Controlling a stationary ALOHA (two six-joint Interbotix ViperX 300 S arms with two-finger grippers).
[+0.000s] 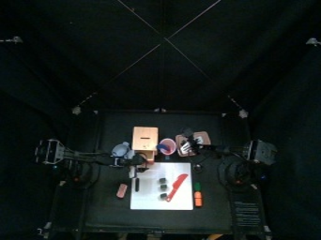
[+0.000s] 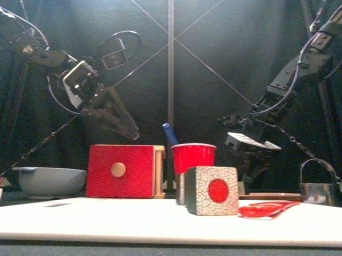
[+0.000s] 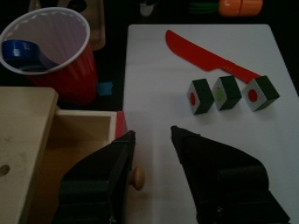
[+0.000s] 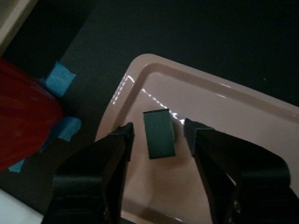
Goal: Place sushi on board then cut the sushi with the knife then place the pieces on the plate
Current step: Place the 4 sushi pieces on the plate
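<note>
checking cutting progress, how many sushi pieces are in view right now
4. Three sushi pieces stand in a row on the white board beside the red knife; a fourth piece sits on the pink tray. No others show, though some could be hidden.

White board (image 3: 152, 96), red knife (image 3: 205, 57), red cup (image 2: 194, 157), pink tray (image 4: 239, 114), dark green sushi (image 3: 229, 93)

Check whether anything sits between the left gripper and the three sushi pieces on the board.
Nothing visible does. Only bare white board lies between the left gripper, jaws open, and the three sushi pieces. The red knife lies beyond them; the wooden box is off to the side.
</note>
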